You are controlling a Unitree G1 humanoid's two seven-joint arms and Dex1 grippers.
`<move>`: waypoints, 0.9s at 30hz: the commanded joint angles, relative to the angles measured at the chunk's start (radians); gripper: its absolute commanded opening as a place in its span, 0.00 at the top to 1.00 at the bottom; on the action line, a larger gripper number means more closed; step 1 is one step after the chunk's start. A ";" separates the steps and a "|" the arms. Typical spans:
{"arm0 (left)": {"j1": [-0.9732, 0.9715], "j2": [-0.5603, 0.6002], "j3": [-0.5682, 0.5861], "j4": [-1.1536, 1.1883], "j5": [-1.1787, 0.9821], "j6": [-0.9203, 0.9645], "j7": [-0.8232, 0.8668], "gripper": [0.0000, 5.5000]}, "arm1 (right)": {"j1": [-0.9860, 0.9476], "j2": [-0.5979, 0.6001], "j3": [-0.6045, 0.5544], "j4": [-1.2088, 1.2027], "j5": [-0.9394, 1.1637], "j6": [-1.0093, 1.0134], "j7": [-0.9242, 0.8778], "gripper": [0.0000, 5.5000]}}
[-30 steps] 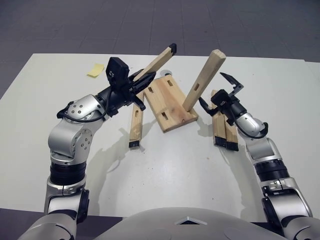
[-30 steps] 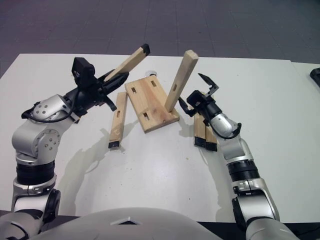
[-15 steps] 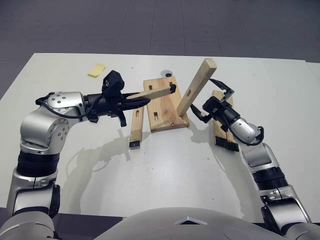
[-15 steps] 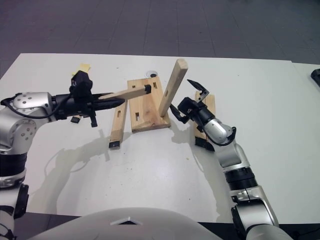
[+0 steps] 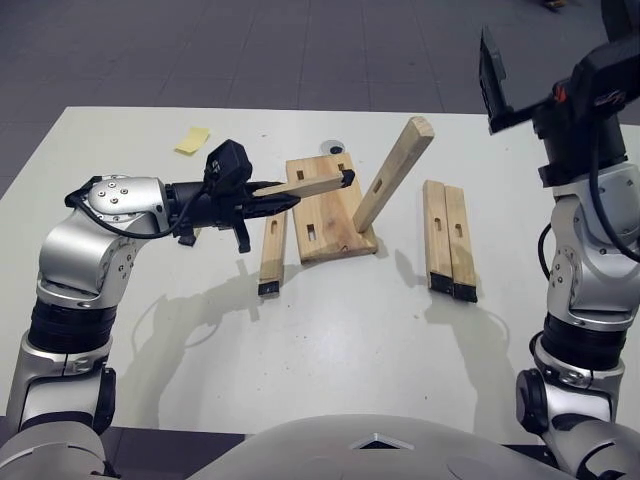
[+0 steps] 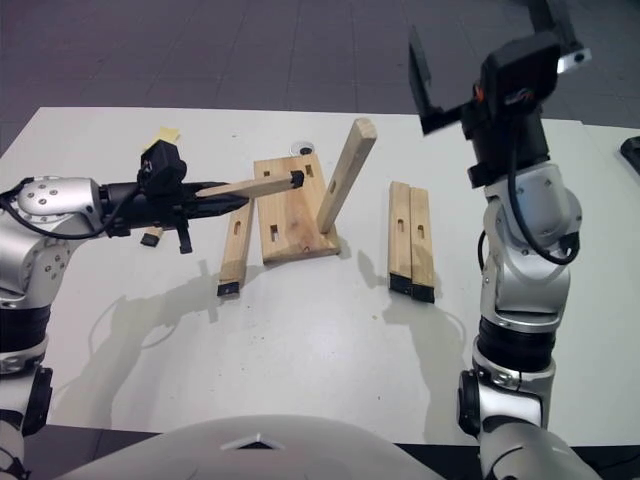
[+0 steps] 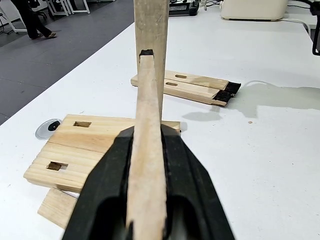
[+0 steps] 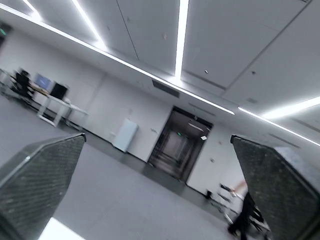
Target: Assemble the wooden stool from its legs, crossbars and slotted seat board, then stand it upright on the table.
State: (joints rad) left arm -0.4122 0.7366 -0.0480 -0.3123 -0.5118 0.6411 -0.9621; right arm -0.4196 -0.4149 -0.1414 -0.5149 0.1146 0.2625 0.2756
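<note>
White tabletop with grey floor beyond it; the board lies flat near the middle with its slots up, and one stick stands in it, leaning to the right. Left claw is clenched on another stick, held nearly level above the table, its black-capped end over the board and close to the leaning stick (whether they touch I cannot tell). A loose stick lies just left of the board; a pair of sticks lies side by side well to the right. Right claw is up high over the right edge, fingers spread wide, nothing in it.

These sticks look light, stiff and hard, and smooth enough to twist in a pinch; I'd say the grip belongs on the flat faces, back from the end that goes into the slot, as the left claw has it. The board looks heavier but will likely slide on that slick top when a stick is pushed in, and the leaning stick could tip out; so the free claw would do well to steady the board's edge.
</note>
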 commanded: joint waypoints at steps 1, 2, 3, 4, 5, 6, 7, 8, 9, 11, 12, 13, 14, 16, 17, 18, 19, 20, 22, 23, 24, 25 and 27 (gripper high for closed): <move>-0.020 -0.013 0.036 -0.051 -0.026 0.010 0.030 0.92 | -0.047 0.015 0.130 -0.054 -0.007 0.067 0.035 0.08; -0.028 -0.021 0.044 -0.056 -0.036 0.013 0.037 0.92 | -0.047 0.017 0.165 -0.052 -0.024 0.066 0.042 0.11; -0.037 -0.029 0.049 -0.058 -0.044 0.015 0.043 0.92 | -0.045 0.017 0.197 -0.048 -0.042 0.063 0.049 0.13; -0.043 -0.033 0.051 -0.060 -0.049 0.016 0.048 0.92 | -0.043 0.014 0.226 -0.042 -0.062 0.058 0.055 0.17; -0.045 -0.037 0.054 -0.063 -0.054 0.016 0.054 0.92 | -0.038 0.009 0.257 -0.031 -0.084 0.055 0.065 0.13; -0.047 -0.040 0.056 -0.067 -0.060 0.016 0.059 0.92 | -0.032 0.001 0.286 -0.018 -0.109 0.052 0.076 0.12; -0.049 -0.043 0.058 -0.071 -0.065 0.014 0.062 0.92 | -0.024 -0.008 0.312 0.001 -0.134 0.057 0.084 0.09; -0.051 -0.047 0.060 -0.075 -0.070 0.013 0.065 0.92 | -0.017 -0.012 0.330 0.020 -0.159 0.051 0.087 0.06; -0.054 -0.049 0.060 -0.076 -0.073 0.012 0.067 0.92 | -0.012 -0.016 0.342 0.036 -0.179 0.048 0.088 0.04; -0.053 -0.049 0.059 -0.079 -0.076 0.010 0.072 0.92 | -0.008 -0.018 0.349 0.053 -0.204 0.046 0.089 0.02; -0.051 -0.050 0.058 -0.081 -0.076 0.008 0.074 0.92 | -0.008 -0.018 0.348 0.056 -0.208 0.046 0.091 0.02; -0.049 -0.051 0.058 -0.082 -0.075 0.007 0.076 0.92 | -0.010 -0.013 0.343 0.055 -0.205 0.049 0.094 0.02; -0.048 -0.054 0.059 -0.083 -0.075 0.007 0.080 0.92 | -0.012 -0.009 0.339 0.056 -0.201 0.052 0.098 0.02; -0.049 -0.060 0.061 -0.081 -0.078 0.006 0.087 0.92 | -0.014 -0.014 0.341 0.065 -0.210 0.054 0.107 0.02; -0.053 -0.064 0.061 -0.077 -0.078 0.004 0.091 0.92 | -0.009 -0.024 0.352 0.073 -0.222 0.051 0.118 0.02; -0.056 -0.066 0.062 -0.073 -0.078 0.004 0.094 0.92 | -0.001 -0.034 0.369 0.077 -0.232 0.050 0.132 0.02; -0.059 -0.068 0.065 -0.072 -0.080 0.004 0.096 0.92 | 0.009 -0.043 0.385 0.080 -0.242 0.048 0.145 0.02; -0.060 -0.070 0.068 -0.071 -0.083 0.004 0.097 0.92 | 0.016 -0.048 0.397 0.082 -0.250 0.048 0.155 0.02; -0.061 -0.072 0.071 -0.073 -0.086 0.006 0.098 0.92 | 0.027 -0.052 0.412 0.082 -0.263 0.050 0.171 0.02; -0.061 -0.073 0.071 -0.074 -0.086 0.007 0.097 0.92 | 0.031 -0.053 0.419 0.081 -0.269 0.049 0.175 0.02; -0.060 -0.073 0.070 -0.075 -0.085 0.007 0.098 0.92 | 0.033 -0.052 0.423 0.079 -0.272 0.046 0.177 0.02; -0.060 -0.074 0.068 -0.074 -0.084 0.006 0.098 0.92 | 0.034 -0.049 0.423 0.078 -0.273 0.046 0.178 0.02; -0.060 -0.077 0.064 -0.072 -0.080 0.005 0.099 0.92 | 0.030 -0.039 0.413 0.076 -0.278 0.036 0.171 0.02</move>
State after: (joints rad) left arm -0.4490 0.6763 -0.0006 -0.3690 -0.5813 0.6661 -0.8737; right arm -0.4142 -0.4545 0.2493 -0.4525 -0.1587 0.2938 0.4201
